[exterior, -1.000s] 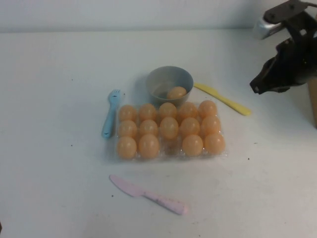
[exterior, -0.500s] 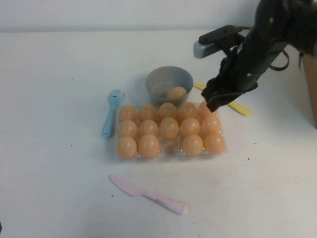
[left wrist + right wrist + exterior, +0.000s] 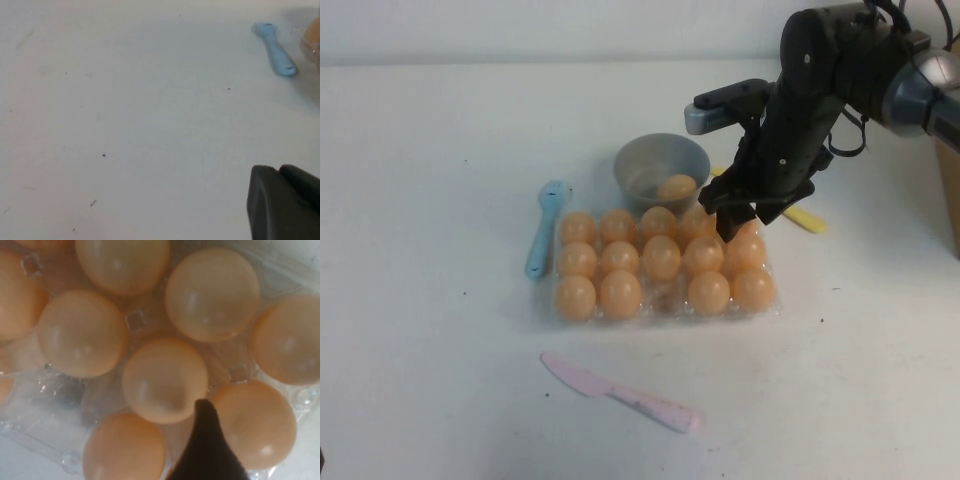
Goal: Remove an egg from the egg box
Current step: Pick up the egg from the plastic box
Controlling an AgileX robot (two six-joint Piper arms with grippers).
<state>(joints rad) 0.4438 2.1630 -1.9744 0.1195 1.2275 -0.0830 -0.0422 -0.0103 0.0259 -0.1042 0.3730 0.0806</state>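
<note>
Right pincer [image 3: 728,222] hovers over egg box [image 3: 772,302] right of centre, jaw state unclear; left pincer [image 3: 285,202] low over bare counter [image 3: 125,125], can't tell either.

The right arm reaches in from the far right, elbow raised and wrist angled steeply downward. The right gripper [image 3: 733,222] hangs low with its tips pointing down; one dark fingertip [image 3: 207,450] shows in the right wrist view. The left gripper [image 3: 285,202] appears only as a dark edge, low above the surface.
</note>
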